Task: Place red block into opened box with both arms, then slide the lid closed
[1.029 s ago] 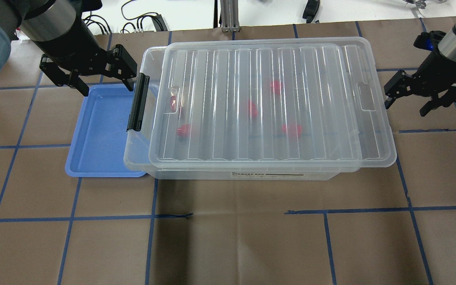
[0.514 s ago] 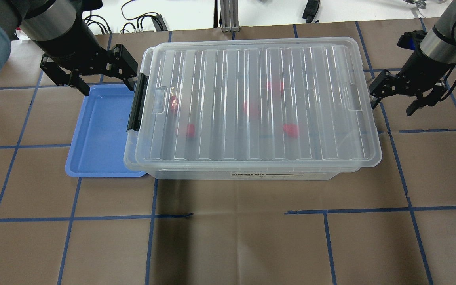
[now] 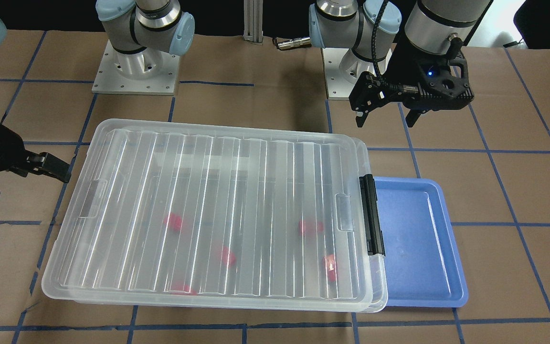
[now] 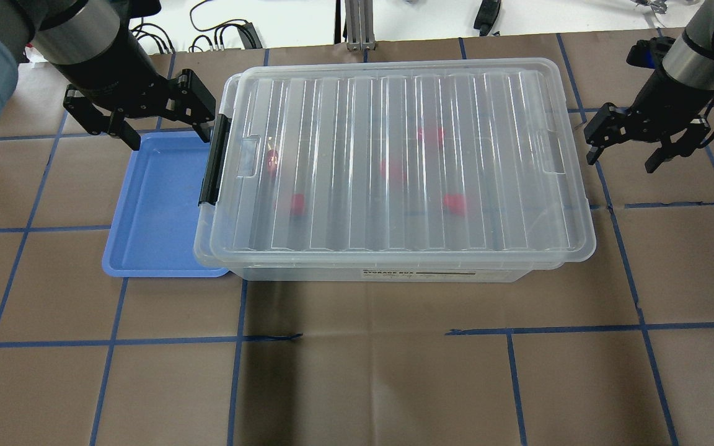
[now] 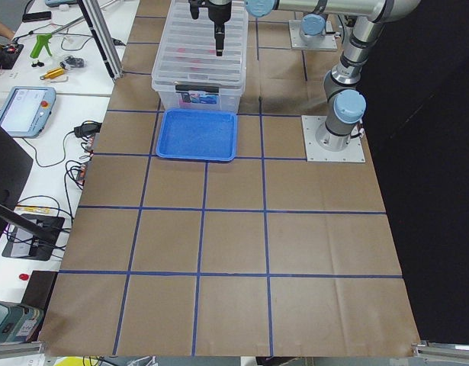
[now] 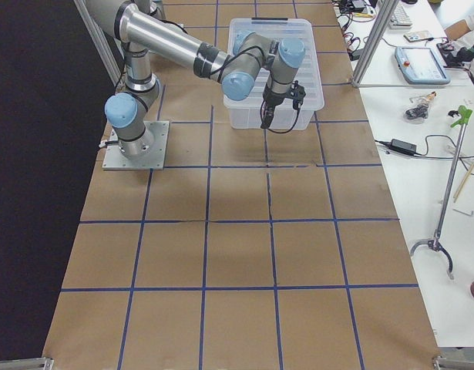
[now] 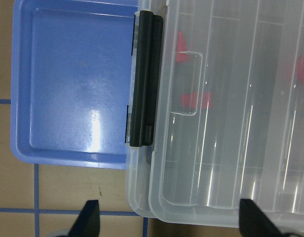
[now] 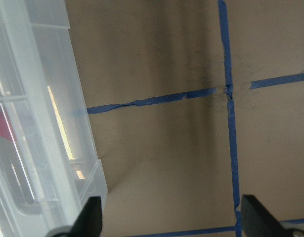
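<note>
The clear box (image 4: 388, 271) stands mid-table with its ribbed lid (image 4: 394, 161) lying flat over it, reaching the black latch bar (image 4: 215, 160). Several red blocks (image 4: 456, 202) show blurred through the lid, also in the front-facing view (image 3: 174, 222) and the left wrist view (image 7: 196, 100). My left gripper (image 4: 169, 141) hangs open above the latch end, empty, with its fingertips (image 7: 90, 219) straddling the box corner. Just off the box's other short end, my right gripper (image 4: 621, 162) is open and empty, a small gap away from the lid edge (image 8: 48, 123).
A blue tray (image 4: 158, 204) with nothing in it lies against the latch end, partly under the box rim. Brown paper with a blue tape grid (image 4: 369, 371) covers the table. Cables and a metal post (image 4: 357, 25) sit beyond the far edge.
The lid has slid left toward the latch bar and now covers the box. The right gripper followed it left, then drew back slightly to the right. The left arm has not moved.
</note>
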### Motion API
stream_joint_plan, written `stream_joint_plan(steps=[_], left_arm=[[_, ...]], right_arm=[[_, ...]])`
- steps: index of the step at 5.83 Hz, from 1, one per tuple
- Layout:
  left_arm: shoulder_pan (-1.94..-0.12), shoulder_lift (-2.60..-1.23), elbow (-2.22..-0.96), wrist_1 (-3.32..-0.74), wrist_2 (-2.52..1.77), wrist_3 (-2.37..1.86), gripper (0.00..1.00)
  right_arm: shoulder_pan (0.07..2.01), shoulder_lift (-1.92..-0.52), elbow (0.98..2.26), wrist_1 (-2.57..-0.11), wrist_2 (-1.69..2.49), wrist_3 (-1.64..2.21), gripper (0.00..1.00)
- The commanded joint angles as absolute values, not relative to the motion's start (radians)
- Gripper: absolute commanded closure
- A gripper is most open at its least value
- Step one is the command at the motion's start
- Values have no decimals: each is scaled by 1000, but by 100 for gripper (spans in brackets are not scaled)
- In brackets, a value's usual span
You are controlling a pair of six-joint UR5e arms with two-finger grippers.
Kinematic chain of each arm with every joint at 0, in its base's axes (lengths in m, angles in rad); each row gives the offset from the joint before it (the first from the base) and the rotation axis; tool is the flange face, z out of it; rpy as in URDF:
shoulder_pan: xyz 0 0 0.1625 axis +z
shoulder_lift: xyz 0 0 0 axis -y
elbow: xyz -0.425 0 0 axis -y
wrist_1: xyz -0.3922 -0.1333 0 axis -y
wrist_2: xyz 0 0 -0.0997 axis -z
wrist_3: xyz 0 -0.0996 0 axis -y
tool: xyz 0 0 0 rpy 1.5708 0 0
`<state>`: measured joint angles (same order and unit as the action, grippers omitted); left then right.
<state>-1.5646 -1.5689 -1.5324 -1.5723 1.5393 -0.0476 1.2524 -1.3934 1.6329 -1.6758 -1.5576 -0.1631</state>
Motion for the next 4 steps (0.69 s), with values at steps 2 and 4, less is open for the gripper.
stream_joint_plan(steps=[2,4], left_arm=[[-1565,-1569,-1532,-1574,1542,-49,2],[-1562,-1569,-1528,-1572,1542,-43,2]], right_arm=[[1414,-1440,1510,-1592,-1595,-79,0],[1566,-1443,1395,-1484,-1591,59,0]])
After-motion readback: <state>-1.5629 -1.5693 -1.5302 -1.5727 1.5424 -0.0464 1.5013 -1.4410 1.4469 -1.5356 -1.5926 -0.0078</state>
